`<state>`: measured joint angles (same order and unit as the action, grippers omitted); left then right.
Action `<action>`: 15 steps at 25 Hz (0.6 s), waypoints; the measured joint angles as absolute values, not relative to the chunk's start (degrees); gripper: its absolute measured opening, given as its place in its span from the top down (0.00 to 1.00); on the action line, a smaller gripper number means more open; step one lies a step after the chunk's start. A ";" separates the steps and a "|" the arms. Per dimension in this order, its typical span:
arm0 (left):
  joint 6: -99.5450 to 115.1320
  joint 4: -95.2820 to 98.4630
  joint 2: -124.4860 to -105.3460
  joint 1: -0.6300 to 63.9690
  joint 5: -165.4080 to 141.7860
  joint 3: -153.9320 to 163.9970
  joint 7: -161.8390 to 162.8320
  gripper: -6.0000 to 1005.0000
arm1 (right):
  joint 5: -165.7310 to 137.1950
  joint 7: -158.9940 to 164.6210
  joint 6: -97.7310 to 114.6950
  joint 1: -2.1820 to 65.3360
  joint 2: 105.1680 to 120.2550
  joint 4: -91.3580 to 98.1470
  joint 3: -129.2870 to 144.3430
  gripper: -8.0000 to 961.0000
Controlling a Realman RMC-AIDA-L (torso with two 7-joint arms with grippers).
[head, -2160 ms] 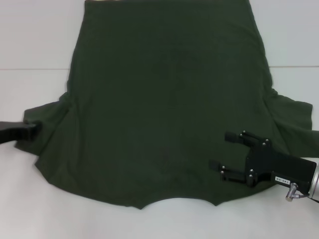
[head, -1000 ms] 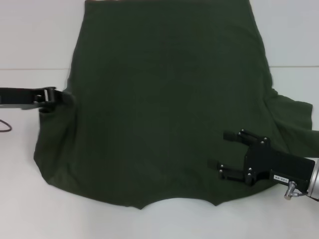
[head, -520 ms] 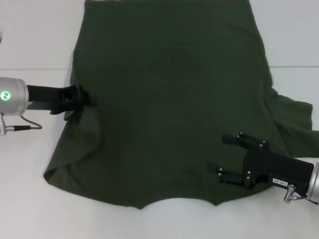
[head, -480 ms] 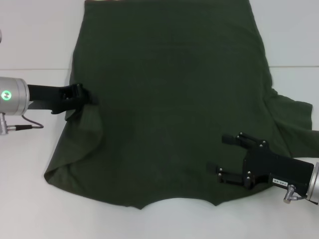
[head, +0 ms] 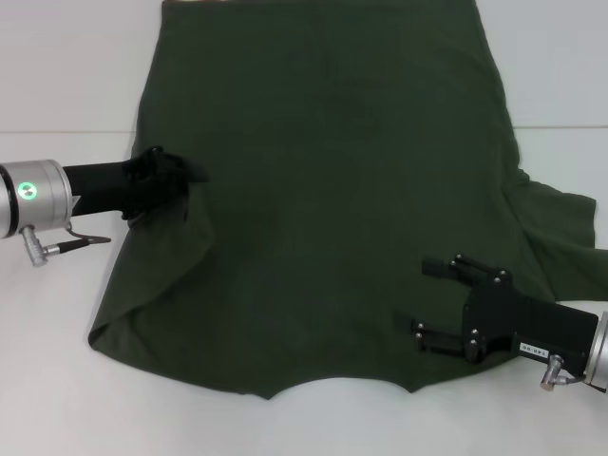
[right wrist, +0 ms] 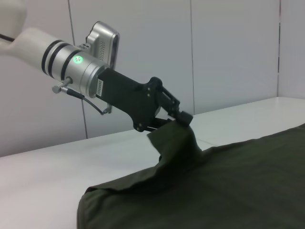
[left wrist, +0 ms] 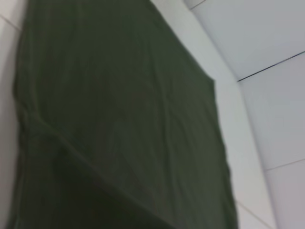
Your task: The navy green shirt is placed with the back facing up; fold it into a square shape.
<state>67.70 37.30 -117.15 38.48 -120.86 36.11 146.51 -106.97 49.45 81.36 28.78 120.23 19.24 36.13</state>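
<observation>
The shirt [head: 323, 209] lies spread on the white table [head: 57, 76], covering most of the middle of the head view. Its far edge is cut off by the top of that view, and the sleeve on the robot's right runs out past the side of the frame.

The left gripper [head: 185, 176] reaches in from the left over the shirt's left edge. Its fingers are starting to open on a pinch of shirt fabric, clearest in the right wrist view, where the left gripper [right wrist: 183, 118] still has a peak of cloth raised off the table and the shirt [right wrist: 228, 186] hangs down from it in a slope. In the head view black fingers on dark cloth are hard to separate. The lifted sleeve is folded inward, leaving a diagonal crease running down to the near left corner.

The left wrist view shows only the shirt [left wrist: 119, 119] and a strip of table [left wrist: 248, 157]; none of that arm's own fingers appear.

The right gripper [head: 429, 299] sits above the near right part of the shirt, its 2 fingers spread well apart with nothing between them. Whether it touches the cloth cannot be made out. Its arm is cut off at the frame's lower right corner.
</observation>
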 joint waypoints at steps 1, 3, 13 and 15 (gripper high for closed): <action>67.72 36.72 -117.16 38.42 -119.78 36.11 145.51 0.80 | -106.97 49.47 81.37 28.77 120.24 19.25 36.16 0.05; 67.97 35.21 -117.19 38.32 -117.64 36.11 143.58 0.79 | -106.96 49.55 81.41 28.73 120.23 19.25 36.17 0.05; 67.62 31.26 -118.00 38.18 -116.03 36.62 142.44 0.48 | -106.95 49.67 81.35 28.69 120.15 19.24 36.21 0.05; 67.37 31.20 -117.95 37.74 -116.29 36.45 142.50 0.40 | -106.88 49.67 81.33 28.70 120.14 19.24 36.21 0.05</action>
